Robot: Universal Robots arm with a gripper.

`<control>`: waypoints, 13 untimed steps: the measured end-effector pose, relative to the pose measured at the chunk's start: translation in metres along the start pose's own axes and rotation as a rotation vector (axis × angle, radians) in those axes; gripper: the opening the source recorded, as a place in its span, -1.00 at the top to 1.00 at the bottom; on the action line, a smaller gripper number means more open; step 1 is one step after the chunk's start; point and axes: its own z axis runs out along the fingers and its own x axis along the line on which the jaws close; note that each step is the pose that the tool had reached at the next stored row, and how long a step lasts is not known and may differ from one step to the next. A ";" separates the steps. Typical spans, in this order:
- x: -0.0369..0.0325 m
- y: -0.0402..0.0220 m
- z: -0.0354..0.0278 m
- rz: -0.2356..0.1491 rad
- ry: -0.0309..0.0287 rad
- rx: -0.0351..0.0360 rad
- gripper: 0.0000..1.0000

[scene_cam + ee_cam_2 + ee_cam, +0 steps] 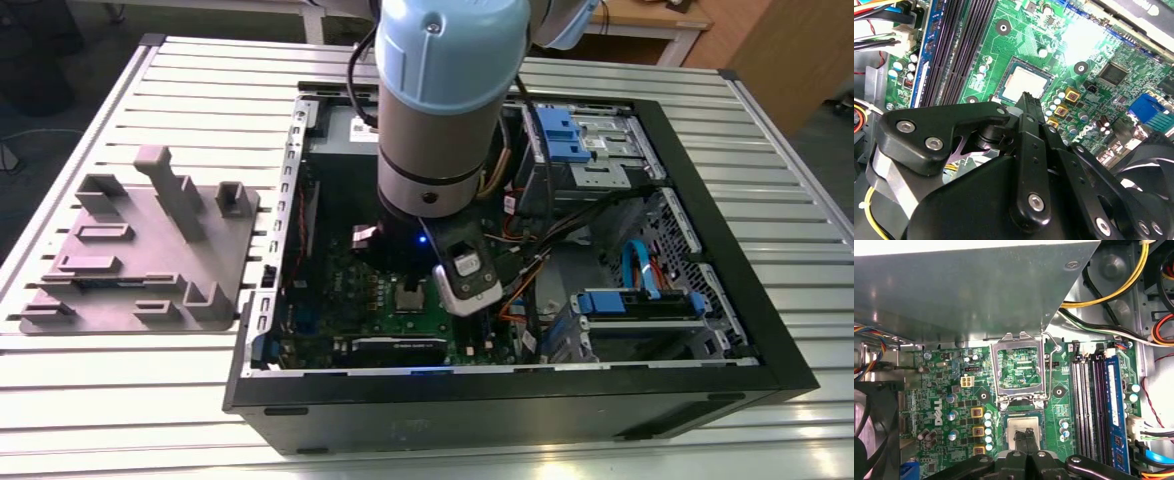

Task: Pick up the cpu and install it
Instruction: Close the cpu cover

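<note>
Black gripper (1026, 435) linkage sits closest in both wrist views. Its two fingers are drawn narrow, pads all but touching, w/ nothing clamped btwn them. The tips are on or just above one edge of the cpu (1016, 424); contact can't be confirmed. The cpu lies flat, silver top up, inside the socket (1005, 437) on the green mobo (944, 390), and looks square to the frame. The load plate (1019, 340) stands hinged open just beside the socket, w/ board showing through its window. RAM slots (1089, 405) run alongside, apart from the socket. In the exterior view the arm (441, 100) reaches straight down into the open PC case (534, 420). The case lies on a slatted table (200, 80), w/ a grey parts tray (134, 260) on the exterior view's left, right next to the case. Judgement: pick-up and carry look done and the chip is placed. The step in hand is seating or checking it, w/ the plate not yet shut. Any next move calls for a light, vertical touch and no sideways drag, since the chip is loose in the socket. A nudge could skew it on the contacts below.
</note>
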 end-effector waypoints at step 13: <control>-0.0153 0.0035 0.0007 -0.028 0.0023 0.0003 0.80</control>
